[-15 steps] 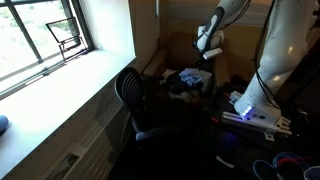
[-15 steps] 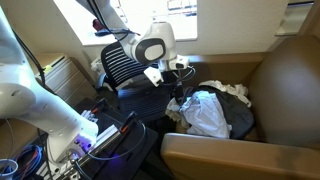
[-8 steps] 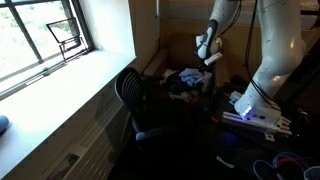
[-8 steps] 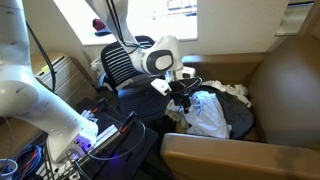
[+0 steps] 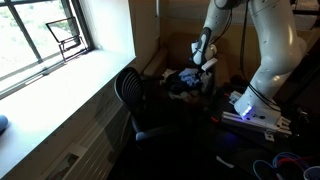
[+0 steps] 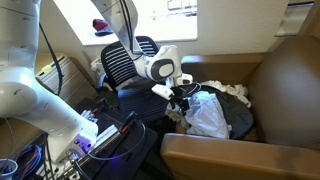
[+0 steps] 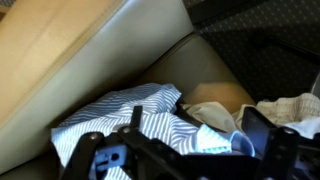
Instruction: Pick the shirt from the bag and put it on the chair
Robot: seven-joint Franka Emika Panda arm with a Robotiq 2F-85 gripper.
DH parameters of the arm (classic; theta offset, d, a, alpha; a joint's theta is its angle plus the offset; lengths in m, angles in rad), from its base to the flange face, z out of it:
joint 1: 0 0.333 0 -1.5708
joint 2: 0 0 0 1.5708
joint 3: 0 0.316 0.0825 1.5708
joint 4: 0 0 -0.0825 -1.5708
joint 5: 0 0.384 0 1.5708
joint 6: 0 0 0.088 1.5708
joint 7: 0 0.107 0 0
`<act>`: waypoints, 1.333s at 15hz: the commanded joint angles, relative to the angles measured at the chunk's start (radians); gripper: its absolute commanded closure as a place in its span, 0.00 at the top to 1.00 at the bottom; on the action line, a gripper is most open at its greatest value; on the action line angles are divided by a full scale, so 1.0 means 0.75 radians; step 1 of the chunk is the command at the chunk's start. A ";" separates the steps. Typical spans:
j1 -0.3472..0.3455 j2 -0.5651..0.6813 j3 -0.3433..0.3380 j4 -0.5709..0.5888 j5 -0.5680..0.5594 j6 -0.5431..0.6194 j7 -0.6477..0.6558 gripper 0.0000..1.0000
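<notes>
A blue-and-white striped shirt [image 7: 120,112] lies crumpled among other clothes on a brown armchair [image 7: 80,50]. In both exterior views the clothes pile [image 5: 186,80] [image 6: 208,113] sits on the armchair [image 6: 285,90]. My gripper [image 7: 198,138] is open, its fingers low on either side of a fold of the shirt. It hangs just over the pile in both exterior views [image 5: 203,64] [image 6: 183,97]. A black mesh office chair [image 5: 130,95] [image 6: 122,62] stands beside the armchair.
A beige garment [image 7: 215,100] and a white one [image 7: 295,108] lie next to the shirt. A window sill [image 5: 60,80] runs beside the chair. My arm's lit base sits on a dark stand, and cables [image 6: 30,160] lie on the floor.
The arm has swung in and lowered; my gripper has come down from above the armchair to the clothes pile. The clothes have not moved.
</notes>
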 commanded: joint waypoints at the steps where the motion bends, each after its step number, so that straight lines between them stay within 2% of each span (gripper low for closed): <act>1: -0.012 0.208 0.004 0.213 0.022 -0.036 -0.057 1.00; 3: 0.077 0.279 -0.097 0.265 0.040 0.105 0.113 1.00; 6: 0.113 0.367 -0.131 0.340 0.156 0.220 0.254 1.00; 7: 0.138 0.402 -0.144 0.371 0.212 0.185 0.308 0.92; 8: 0.136 0.407 -0.131 0.400 0.250 0.083 0.310 0.74; 9: 0.121 0.354 -0.125 0.336 0.224 0.149 0.234 0.91; 10: 0.131 0.377 -0.125 0.359 0.247 0.126 0.258 0.84; 11: 0.108 0.377 -0.100 0.375 0.259 0.106 0.247 0.52; 13: 0.081 0.360 -0.079 0.385 0.275 0.074 0.226 0.48; 18: 0.054 0.330 -0.063 0.421 0.298 0.020 0.207 0.14; 19: 0.052 0.324 -0.062 0.438 0.299 -0.014 0.205 0.05; 20: 0.040 0.305 -0.049 0.466 0.293 -0.111 0.179 0.03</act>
